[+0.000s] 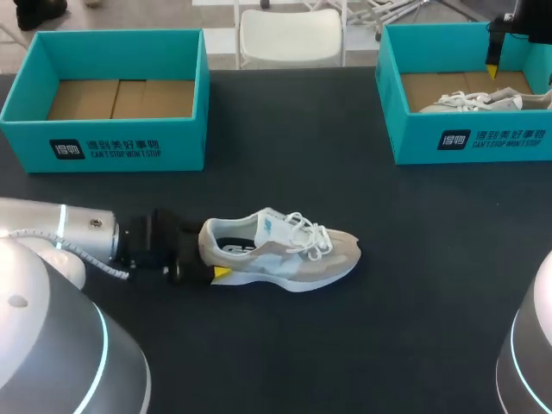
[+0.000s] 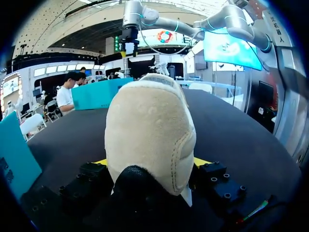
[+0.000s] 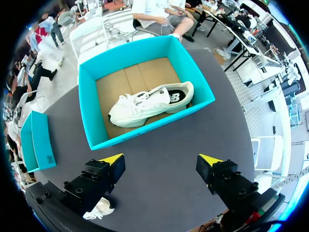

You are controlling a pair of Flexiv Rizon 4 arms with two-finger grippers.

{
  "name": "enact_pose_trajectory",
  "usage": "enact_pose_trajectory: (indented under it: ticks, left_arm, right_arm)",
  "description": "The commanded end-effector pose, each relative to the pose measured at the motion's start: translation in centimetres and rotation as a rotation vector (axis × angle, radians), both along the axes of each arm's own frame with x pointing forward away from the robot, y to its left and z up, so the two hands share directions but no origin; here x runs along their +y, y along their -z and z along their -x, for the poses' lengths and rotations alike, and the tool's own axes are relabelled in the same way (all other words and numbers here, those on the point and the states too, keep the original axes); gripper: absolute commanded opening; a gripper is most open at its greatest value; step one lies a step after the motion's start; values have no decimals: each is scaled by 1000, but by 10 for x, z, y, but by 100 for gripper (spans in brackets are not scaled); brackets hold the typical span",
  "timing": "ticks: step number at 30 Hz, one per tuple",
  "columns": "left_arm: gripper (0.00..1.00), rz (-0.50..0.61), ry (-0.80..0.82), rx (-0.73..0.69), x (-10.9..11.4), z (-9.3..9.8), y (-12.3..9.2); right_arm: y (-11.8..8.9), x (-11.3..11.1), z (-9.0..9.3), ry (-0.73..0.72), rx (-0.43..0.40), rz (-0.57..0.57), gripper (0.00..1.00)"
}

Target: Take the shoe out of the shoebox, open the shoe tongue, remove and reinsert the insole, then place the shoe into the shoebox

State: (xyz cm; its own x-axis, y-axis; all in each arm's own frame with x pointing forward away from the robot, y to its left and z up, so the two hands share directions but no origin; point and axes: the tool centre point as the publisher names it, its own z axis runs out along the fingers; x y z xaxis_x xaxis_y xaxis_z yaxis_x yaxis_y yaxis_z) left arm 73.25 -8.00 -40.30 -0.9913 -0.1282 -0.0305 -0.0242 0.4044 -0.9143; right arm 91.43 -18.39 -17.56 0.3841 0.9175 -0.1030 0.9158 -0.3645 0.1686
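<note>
Our left arm point(image 1: 78, 233) lies low along the table point(image 1: 345, 345), and the left gripper point(image 2: 152, 162) clasps the heel of the shoe point(image 1: 285, 250), one yellow-tipped finger point(image 2: 200, 162) pressed to each side. The shoe stands upright on its sole on the table, toe pointing away from that gripper, well apart from the left shoebox point(image 1: 112, 147) and the right shoebox point(image 1: 470, 138). Our right arm point(image 1: 517, 21) is raised above the right shoebox, its right gripper point(image 3: 161, 164) pointing down with fingers spread wide and holding nothing, over a second shoe point(image 3: 149, 104) lying inside that box.
</note>
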Motion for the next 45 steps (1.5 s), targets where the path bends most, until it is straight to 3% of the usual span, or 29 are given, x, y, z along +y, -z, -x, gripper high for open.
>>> enact_pose_trajectory:
  ticks: [1,9,27,36,39,43,45]
  left_arm:
    - [0,-6,-3,7,3,2,5]
    - [0,13,-38,30,0,8,16]
    - [0,22,-53,38,1,9,17]
    - [0,22,-53,38,1,9,17]
    - [0,22,-53,38,1,9,17]
    - [0,22,-53,38,1,9,17]
    - [0,22,-53,38,1,9,17]
  right_arm:
    - [0,0,1,0,-2,1,100]
    - [0,0,1,0,-2,1,100]
    - [0,0,1,0,-2,1,100]
    - [-5,92,58,-32,1,7,100]
    - [-2,125,77,-39,38,46,100]
    - [0,168,94,-35,9,-19,100]
    - [2,176,97,-21,21,-30,100]
